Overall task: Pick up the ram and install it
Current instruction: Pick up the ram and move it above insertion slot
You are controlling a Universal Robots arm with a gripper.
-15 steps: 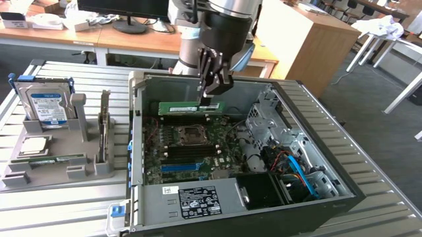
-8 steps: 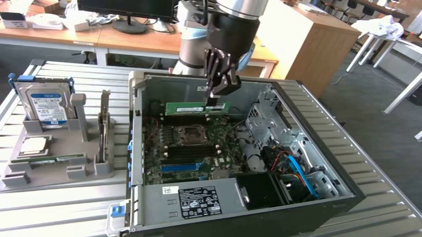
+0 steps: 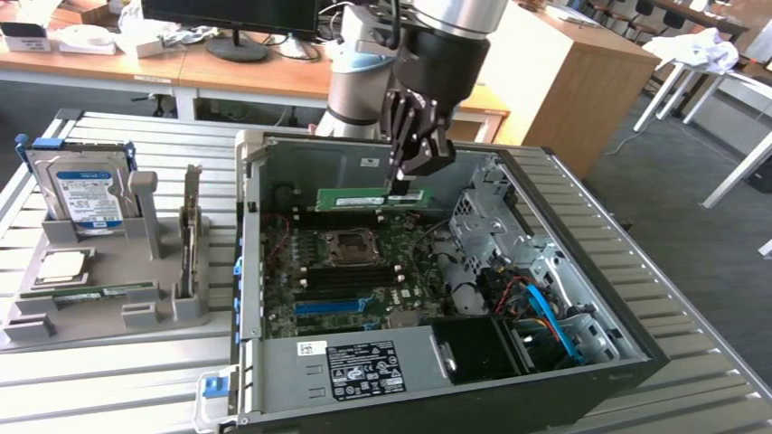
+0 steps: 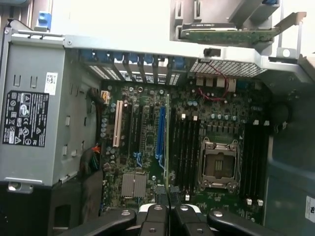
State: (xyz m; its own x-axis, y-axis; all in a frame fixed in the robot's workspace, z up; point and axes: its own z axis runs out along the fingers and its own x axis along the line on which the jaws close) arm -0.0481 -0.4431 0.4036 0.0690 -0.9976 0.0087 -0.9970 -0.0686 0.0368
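Observation:
The ram (image 3: 368, 197) is a slim green stick hanging level above the open computer case (image 3: 253, 271). My gripper (image 3: 408, 183) is shut on its end toward the exterior view's right, coming straight down from above. In the wrist view the ram (image 4: 168, 147) appears edge-on as a thin line running out from between my gripper's fingertips (image 4: 168, 195). Under it lies the motherboard with its dark memory slots (image 4: 186, 147) beside the processor socket (image 4: 218, 164). In the exterior view those slots (image 3: 353, 276) sit well below the stick, which is clear of the board.
A grey holder (image 3: 97, 312) on the exterior view's left carries a hard drive (image 3: 82, 194), an upright expansion card (image 3: 190, 231), a processor (image 3: 63, 265) and another green stick (image 3: 90, 292). Inside the case are the power supply (image 3: 356, 366), a drive cage (image 3: 483, 226) and a blue slot (image 3: 332, 306).

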